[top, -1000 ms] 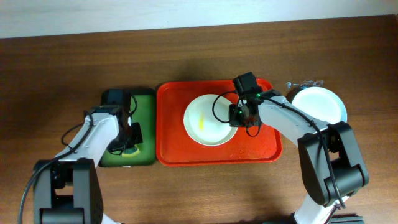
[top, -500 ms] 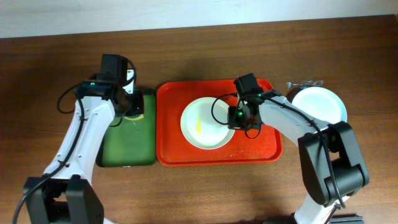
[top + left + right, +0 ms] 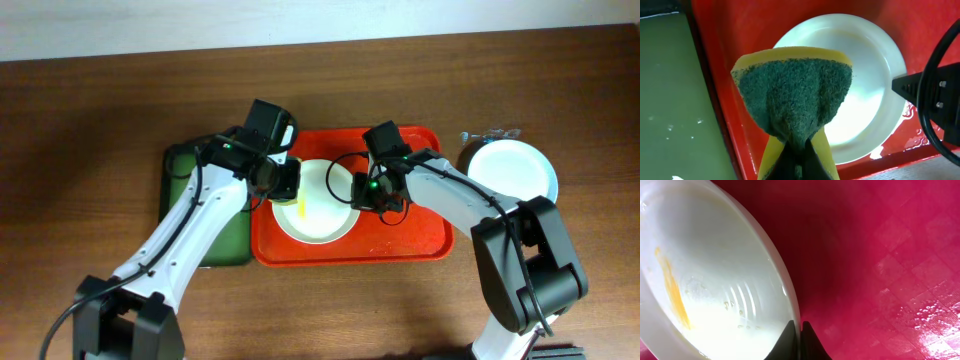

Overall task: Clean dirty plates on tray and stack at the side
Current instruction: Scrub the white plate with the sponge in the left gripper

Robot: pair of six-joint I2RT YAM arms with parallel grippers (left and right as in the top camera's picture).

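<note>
Slippage is the main danger. The right hand [image 3: 800, 335] is pinching, nearly shut, the rim of the dirty plate [image 3: 705, 265] at its 3 o'clock edge. Water drops are lying on the red tray [image 3: 405, 238], so I am judging that the rim could be sliding out when the sponge [image 3: 796, 95] is pressing down. The left hand [image 3: 801, 159] is squeezing the sponge tightly and hanging over the plate's 9 o'clock side. The yellow smear [image 3: 671, 287] is lying far from the right hand, so a short wipe could be missing it. Another plate [image 3: 512, 170] is sitting on the tabletop [image 3: 100, 110], at 3 o'clock from the tray. No brand or writing is showing clearly enough to read.
</note>
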